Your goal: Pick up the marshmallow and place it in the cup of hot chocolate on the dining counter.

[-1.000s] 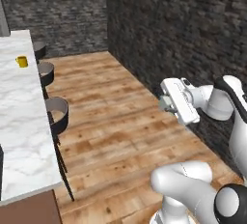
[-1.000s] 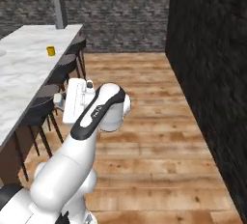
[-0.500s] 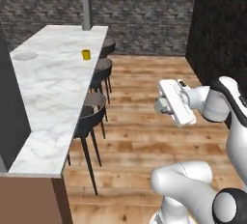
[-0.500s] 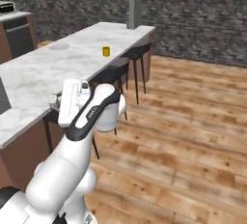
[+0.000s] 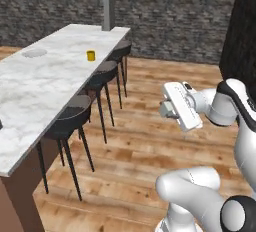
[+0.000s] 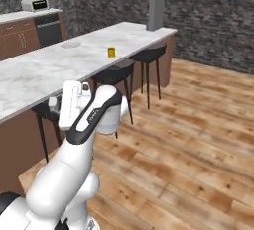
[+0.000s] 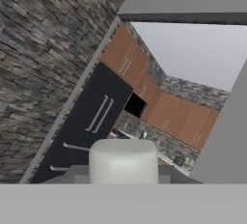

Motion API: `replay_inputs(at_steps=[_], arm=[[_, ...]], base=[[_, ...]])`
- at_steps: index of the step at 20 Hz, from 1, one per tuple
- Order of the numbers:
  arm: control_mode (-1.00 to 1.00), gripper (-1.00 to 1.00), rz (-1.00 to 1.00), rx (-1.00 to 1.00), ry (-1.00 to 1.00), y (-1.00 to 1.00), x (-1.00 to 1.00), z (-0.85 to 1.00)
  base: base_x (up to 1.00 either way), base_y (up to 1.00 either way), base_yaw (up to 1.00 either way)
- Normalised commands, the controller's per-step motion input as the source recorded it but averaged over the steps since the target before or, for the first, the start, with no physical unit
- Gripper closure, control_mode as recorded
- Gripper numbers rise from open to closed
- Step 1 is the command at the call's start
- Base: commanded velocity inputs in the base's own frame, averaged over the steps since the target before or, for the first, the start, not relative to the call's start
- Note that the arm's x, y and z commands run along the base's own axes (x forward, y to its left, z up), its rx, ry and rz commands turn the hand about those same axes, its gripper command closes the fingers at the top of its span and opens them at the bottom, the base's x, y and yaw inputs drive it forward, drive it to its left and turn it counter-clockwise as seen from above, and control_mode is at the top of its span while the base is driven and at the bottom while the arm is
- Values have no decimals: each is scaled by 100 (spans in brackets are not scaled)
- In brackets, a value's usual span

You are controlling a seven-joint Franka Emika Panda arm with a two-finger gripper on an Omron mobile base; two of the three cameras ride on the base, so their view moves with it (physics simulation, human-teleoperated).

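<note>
The marshmallow, a small white block, sits between my gripper's fingertips at the bottom of the hand view. From the base views my gripper is held up in the air over the wooden floor, shut on the marshmallow, well away from the counter. The yellow cup of hot chocolate stands upright on the dining counter, near its stool-side edge towards the far end.
A round grey plate lies on the counter beyond the cup. Dark stools line the counter's near side. A grey pillar rises at its far end. A toaster sits on the wall counter.
The whole picture has shifted: the base has turned, so the dining counter and cup now lie further right in view. The arm keeps its raised pose with the marshmallow.
</note>
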Motion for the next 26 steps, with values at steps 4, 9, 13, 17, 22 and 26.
replay_inputs(at_steps=[4, 9, 13, 17, 22, 26], arm=[[100, 100, 0, 0, 0, 0, 0, 0], [100, 100, 0, 0, 0, 0, 0, 0], [100, 100, 0, 0, 0, 0, 0, 0], [100, 100, 0, 0, 0, 0, 0, 0], [100, 100, 0, 0, 0, 0, 0, 0], [100, 100, 0, 0, 0, 0, 0, 0]], base=[[72, -100, 38], [99, -100, 37], [100, -100, 38], [100, -99, 41], [100, -94, 44], [88, -95, 47]])
